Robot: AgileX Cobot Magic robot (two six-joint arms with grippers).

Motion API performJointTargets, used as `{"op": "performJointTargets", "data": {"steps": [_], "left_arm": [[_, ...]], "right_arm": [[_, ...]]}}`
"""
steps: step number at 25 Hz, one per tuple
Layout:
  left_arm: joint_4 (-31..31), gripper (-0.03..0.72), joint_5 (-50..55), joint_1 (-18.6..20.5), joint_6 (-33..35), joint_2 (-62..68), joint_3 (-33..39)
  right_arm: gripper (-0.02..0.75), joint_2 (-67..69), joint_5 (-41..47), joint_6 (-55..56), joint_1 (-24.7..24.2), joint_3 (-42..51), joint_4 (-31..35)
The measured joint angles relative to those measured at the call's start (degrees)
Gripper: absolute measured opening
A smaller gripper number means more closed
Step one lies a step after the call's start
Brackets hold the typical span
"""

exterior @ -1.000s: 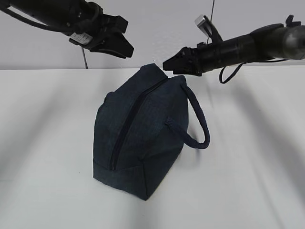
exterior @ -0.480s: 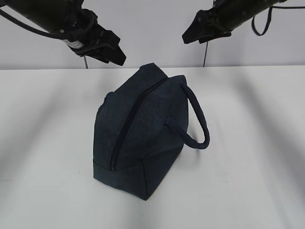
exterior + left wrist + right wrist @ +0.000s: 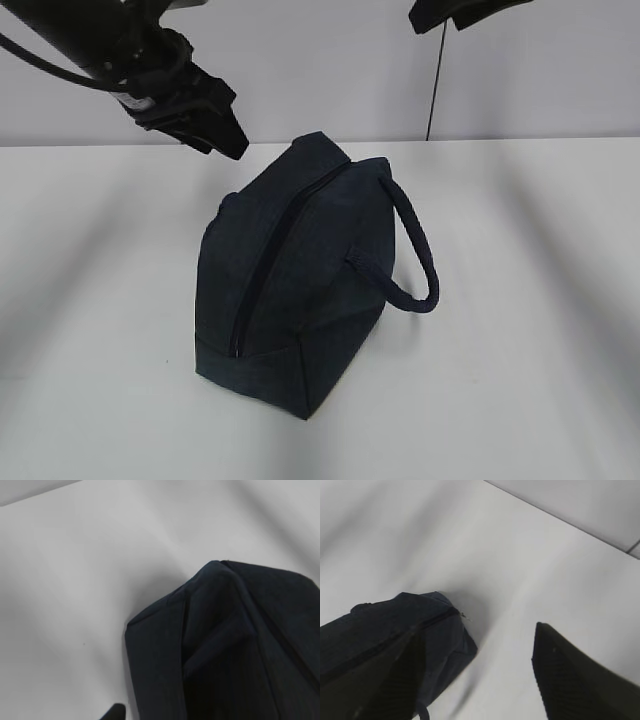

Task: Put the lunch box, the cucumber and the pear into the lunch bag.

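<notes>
You will find the lunch bag (image 3: 290,280) to be matt, dark navy woven cloth with a fine rough weave; its loop handle (image 3: 415,250) is the same padded fabric. The zipper (image 3: 270,265) running along its top reads as dull dark tape. The counter (image 3: 520,380) is smooth, matt white. In the right wrist view, the right pincer (image 3: 475,680) shows black fingers (image 3: 570,680) with finely ribbed, matt inner faces.
</notes>
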Motion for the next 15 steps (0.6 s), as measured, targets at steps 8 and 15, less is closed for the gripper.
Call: {"op": "performJointTargets", "data": {"steps": [8, 15], "left_arm": [[13.6, 0.320, 6.7, 0.0, -12.8, -5.5, 0.0], [21.3, 0.320, 11.6, 0.0, -20.7, -12.6, 0.0]], "right_arm": [[0.512, -6.2, 0.6, 15.3, 5.0, 0.0, -13.8], [0.440, -12.0, 0.7, 20.6, 5.5, 0.9, -19.9]]}}
